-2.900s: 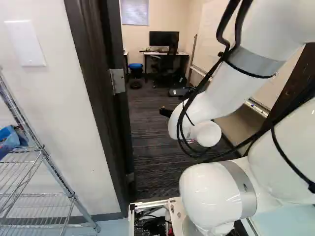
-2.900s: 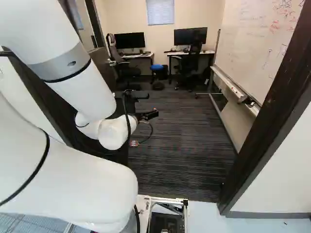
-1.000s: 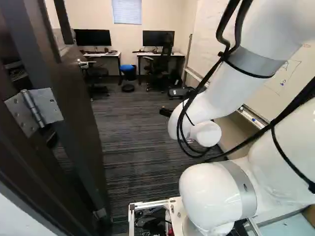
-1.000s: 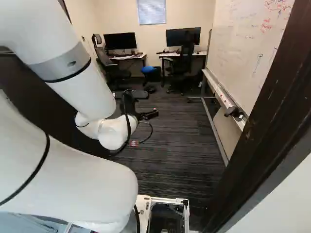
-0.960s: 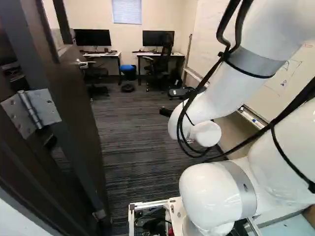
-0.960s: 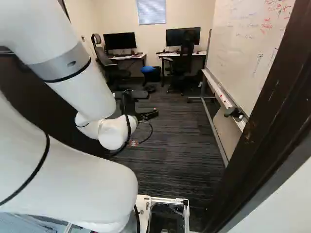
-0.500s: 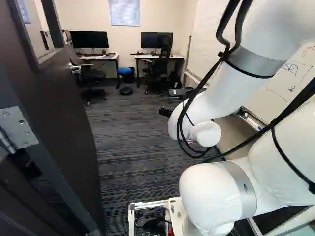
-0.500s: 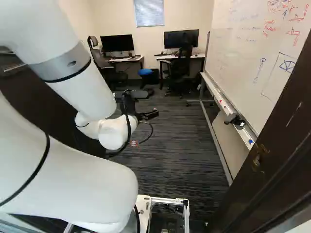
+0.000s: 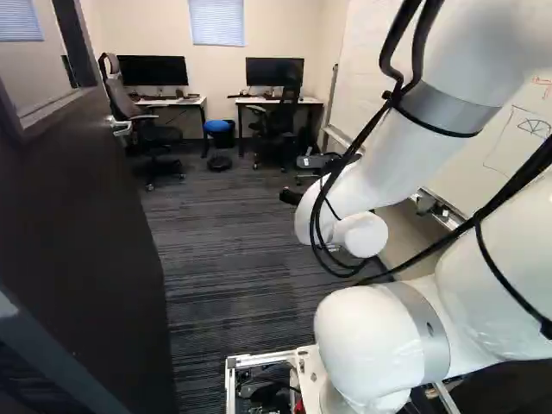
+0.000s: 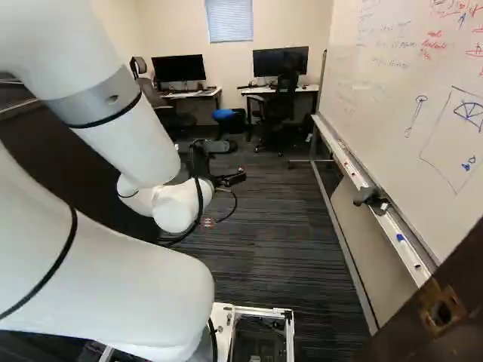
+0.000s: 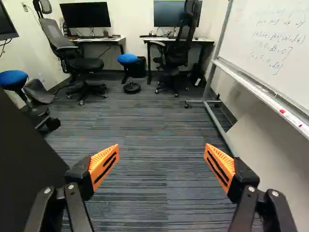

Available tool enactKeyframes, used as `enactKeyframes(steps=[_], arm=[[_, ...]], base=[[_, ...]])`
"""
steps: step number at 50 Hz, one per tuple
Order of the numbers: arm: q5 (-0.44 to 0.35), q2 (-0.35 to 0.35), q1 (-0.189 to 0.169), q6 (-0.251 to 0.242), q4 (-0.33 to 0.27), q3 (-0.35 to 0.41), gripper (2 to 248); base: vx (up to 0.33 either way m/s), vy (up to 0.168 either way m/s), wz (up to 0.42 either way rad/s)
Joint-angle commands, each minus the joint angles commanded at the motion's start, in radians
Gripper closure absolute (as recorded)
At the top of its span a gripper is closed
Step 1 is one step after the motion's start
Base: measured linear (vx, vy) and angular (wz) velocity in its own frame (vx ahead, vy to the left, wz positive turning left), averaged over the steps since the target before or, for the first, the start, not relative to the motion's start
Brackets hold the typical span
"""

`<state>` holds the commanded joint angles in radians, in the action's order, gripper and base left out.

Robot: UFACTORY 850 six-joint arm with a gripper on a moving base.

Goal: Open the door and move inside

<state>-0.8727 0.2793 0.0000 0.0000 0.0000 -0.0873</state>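
Observation:
The dark door stands swung into the room, along the left of the left base view, its metal handle on the side facing the arm. My black gripper is beyond the doorway, over the carpet. In the wrist view the gripper is open, its orange pads far apart with nothing between them. The door's dark face shows beside one finger. The dark door frame, with a metal strike plate, is close at the right base view's lower right.
A whiteboard on a wheeled stand runs along the right side. Against the far wall are two desks with monitors, office chairs and a blue stool. Striped carpet lies ahead of the base.
The base has moved forward through the doorway and turned; the hinge has left the left base view, and handle and whiteboard look nearer. The arm holds its pose.

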Motion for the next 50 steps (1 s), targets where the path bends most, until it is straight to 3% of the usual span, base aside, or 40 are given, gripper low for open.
enactKeyframes(steps=[50], arm=[[0.000, 0.000, 0.000, 0.000, 0.000, 0.000, 3]], base=[[0.197, -0.001, -0.010]])
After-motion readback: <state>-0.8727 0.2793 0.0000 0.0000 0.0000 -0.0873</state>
